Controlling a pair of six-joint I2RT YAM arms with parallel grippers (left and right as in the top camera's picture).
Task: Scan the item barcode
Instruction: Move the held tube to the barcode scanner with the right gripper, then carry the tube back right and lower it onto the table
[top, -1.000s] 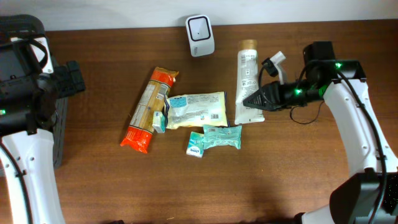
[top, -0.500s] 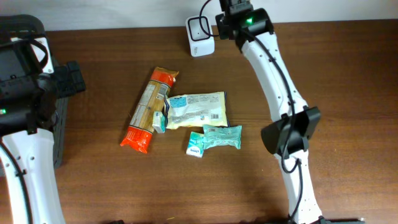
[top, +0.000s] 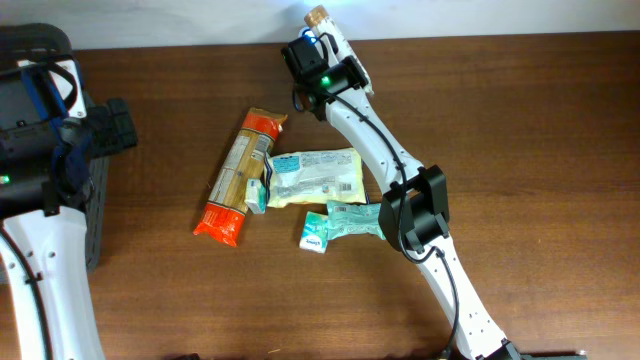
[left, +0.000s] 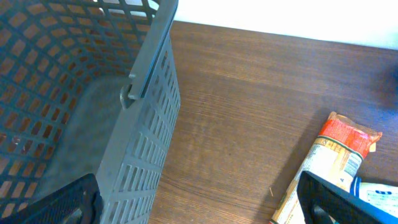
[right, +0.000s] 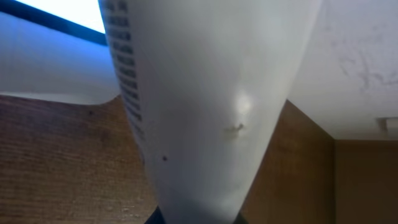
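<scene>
We grip the tube (top: 322, 22) in our right fingers at twelve o'clock, presumably to present its barcode; left fingers gape idle.

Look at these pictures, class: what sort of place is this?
Probably a mock shop checkout on a wooden table. Packaged goods, such as a pasta pack and a snack bag, lie loose, a mesh basket stands at one side, and the right hand holds a tube.
</scene>
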